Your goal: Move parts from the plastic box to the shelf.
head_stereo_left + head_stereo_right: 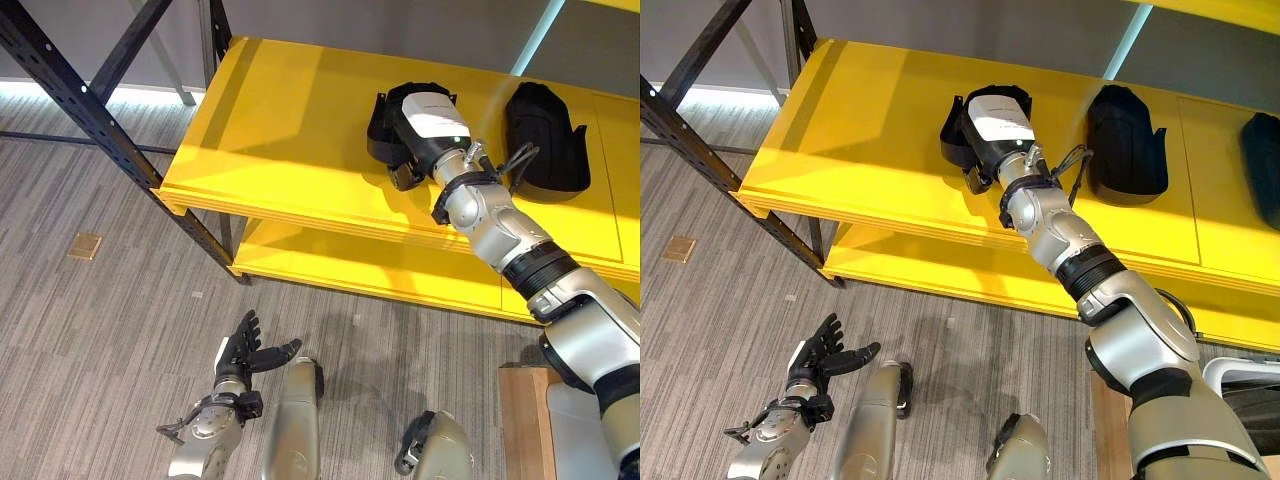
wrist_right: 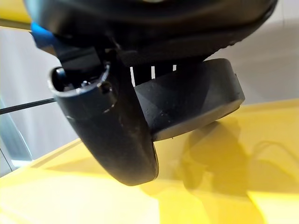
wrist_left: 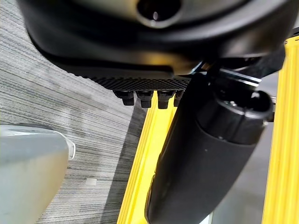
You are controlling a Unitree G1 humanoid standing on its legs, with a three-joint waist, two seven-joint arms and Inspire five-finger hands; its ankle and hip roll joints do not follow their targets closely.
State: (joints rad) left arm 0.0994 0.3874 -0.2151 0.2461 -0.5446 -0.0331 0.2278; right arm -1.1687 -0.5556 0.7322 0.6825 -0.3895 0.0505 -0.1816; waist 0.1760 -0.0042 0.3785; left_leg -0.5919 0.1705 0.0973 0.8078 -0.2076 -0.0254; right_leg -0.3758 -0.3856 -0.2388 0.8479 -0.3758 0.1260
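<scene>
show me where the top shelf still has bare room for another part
The yellow shelf is bare from its left end up to the black part under the right hand. A narrow gap separates that from the second black part; rightward it is crowded.

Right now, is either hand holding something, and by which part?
The right hand grips a black part on the yellow shelf, by its near end. The left hand is open, holding nothing.

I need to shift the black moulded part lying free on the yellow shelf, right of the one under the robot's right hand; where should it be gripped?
Grip the black moulded part across its narrow middle, coming from above. It lies flat and lengthways on the yellow shelf, apart from its neighbours, so both long sides look reachable for the fingers.
</scene>
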